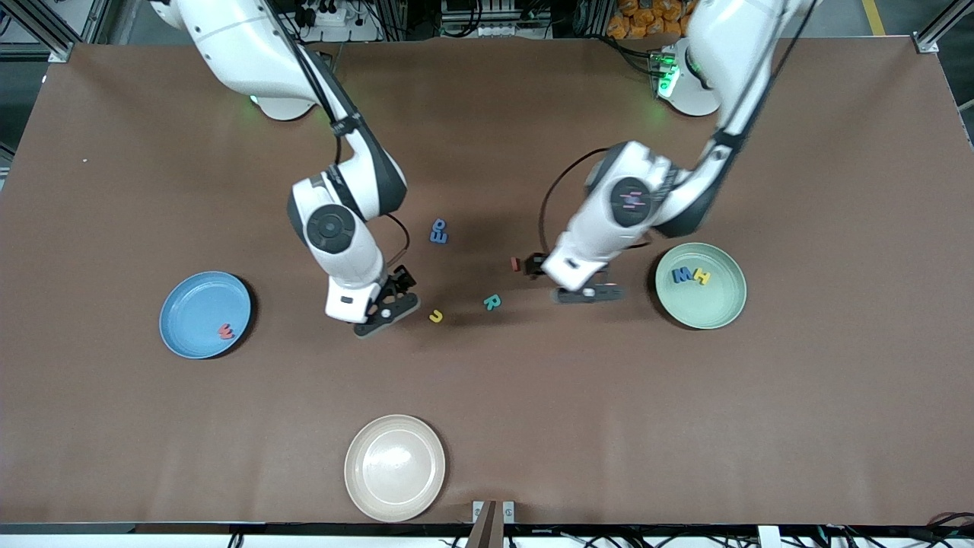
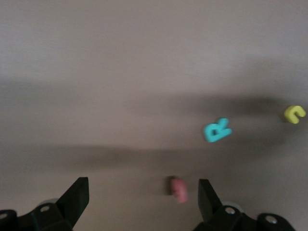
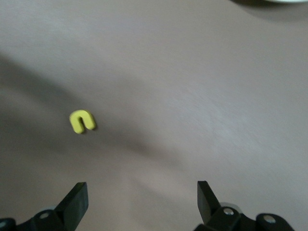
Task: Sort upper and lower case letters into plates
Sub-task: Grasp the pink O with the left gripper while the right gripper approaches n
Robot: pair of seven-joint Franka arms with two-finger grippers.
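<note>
Tabletop (image 1: pixel 114 426) brown, matte, w/ metal framing around edges.

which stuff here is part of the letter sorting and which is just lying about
Part of the job:
- blue plate with red w
- green plate with blue M and yellow H
- loose on the table: two blue letters, yellow u, teal R, red letter
- left gripper and right gripper, both open

Lying about:
- beige plate
</note>
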